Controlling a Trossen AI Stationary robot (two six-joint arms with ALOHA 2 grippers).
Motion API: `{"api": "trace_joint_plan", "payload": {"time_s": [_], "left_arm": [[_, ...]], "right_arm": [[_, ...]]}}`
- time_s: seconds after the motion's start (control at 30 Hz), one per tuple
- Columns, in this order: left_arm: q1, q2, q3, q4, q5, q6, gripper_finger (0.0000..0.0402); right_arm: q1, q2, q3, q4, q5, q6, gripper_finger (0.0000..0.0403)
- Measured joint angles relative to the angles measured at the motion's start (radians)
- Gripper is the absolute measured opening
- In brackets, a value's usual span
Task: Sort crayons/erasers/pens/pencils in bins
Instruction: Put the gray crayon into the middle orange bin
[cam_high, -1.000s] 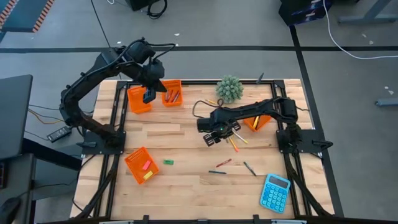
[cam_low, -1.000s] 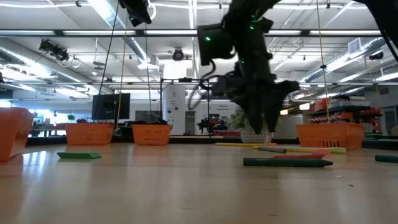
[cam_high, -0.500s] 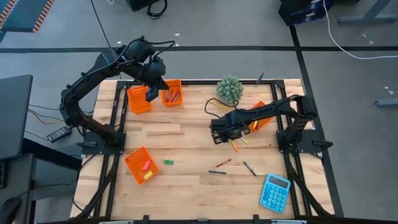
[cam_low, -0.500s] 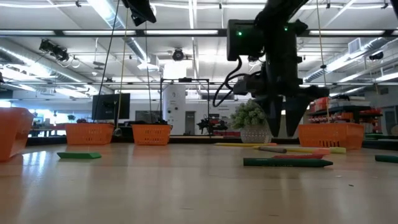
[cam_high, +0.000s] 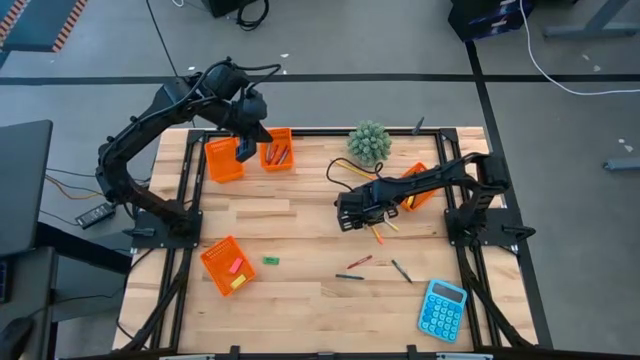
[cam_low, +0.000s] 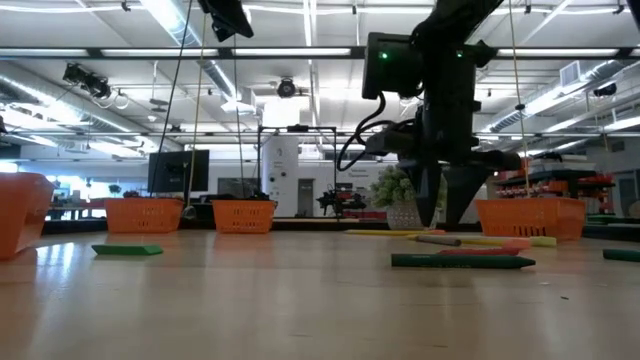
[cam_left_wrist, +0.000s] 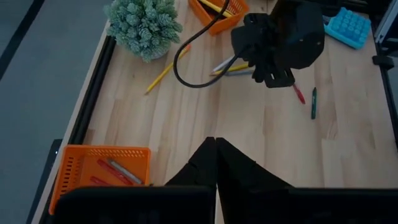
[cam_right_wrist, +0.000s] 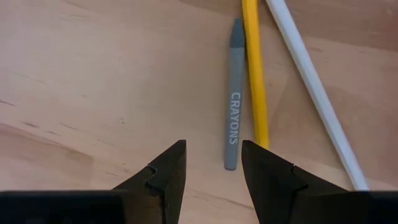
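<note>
My right gripper (cam_right_wrist: 213, 163) is open and points down at the table's middle (cam_high: 352, 218). A grey crayon (cam_right_wrist: 233, 99) lies flat beyond the gap between its fingers, nearer one finger. A yellow pencil (cam_right_wrist: 254, 74) and a whitish pencil (cam_right_wrist: 311, 99) lie beside it. My left gripper (cam_left_wrist: 216, 155) is shut and hangs high over the far left (cam_high: 245, 150), between two orange bins (cam_high: 224, 160) (cam_high: 277, 150). One of these bins holds crayons (cam_left_wrist: 112, 171). A red crayon (cam_high: 360, 262), a green one (cam_high: 349, 276) and a dark stick (cam_high: 401, 270) lie on the near part of the table.
A third bin (cam_high: 418, 190) with pencils sits under the right arm, and a fourth (cam_high: 226, 265) with erasers sits near left. A green eraser (cam_high: 270, 261) lies beside it. A potted plant (cam_high: 369, 143) stands at the far edge. A blue calculator (cam_high: 443, 308) lies near right.
My right gripper has moved a little toward the table's right edge, over the pencils and the grey crayon, and has come down slightly.
</note>
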Motion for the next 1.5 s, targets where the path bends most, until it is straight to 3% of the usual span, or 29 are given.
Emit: {"api": "trace_joint_plan", "payload": {"time_s": [0.23,0.5,0.67,0.87,1.13,1.5], "left_arm": [[0.000,0.000,0.000,0.004,-0.019,-0.014,0.0028],[0.000,0.001,0.000,-0.001,-0.023,-0.033,0.0008],[0.000,0.001,0.000,-0.004,-0.023,-0.033,0.0016],[0.000,0.001,0.000,-0.004,-0.023,-0.033,0.0029],[0.000,0.001,0.000,-0.005,-0.022,-0.032,0.0008],[0.000,0.001,0.000,-0.016,-0.022,-0.031,0.0025]], "right_arm": [[0.000,0.019,-0.029,0.047,-0.002,-0.018,0.0161],[-0.001,0.022,-0.037,0.045,0.008,-0.023,0.0161],[-0.001,0.022,-0.036,0.049,0.010,-0.022,0.0159],[0.000,0.022,-0.036,0.053,0.009,-0.017,0.0127],[0.000,0.021,-0.042,0.054,-0.005,-0.022,0.0075],[0.000,0.015,-0.072,0.066,-0.046,-0.019,0.0070]]}}
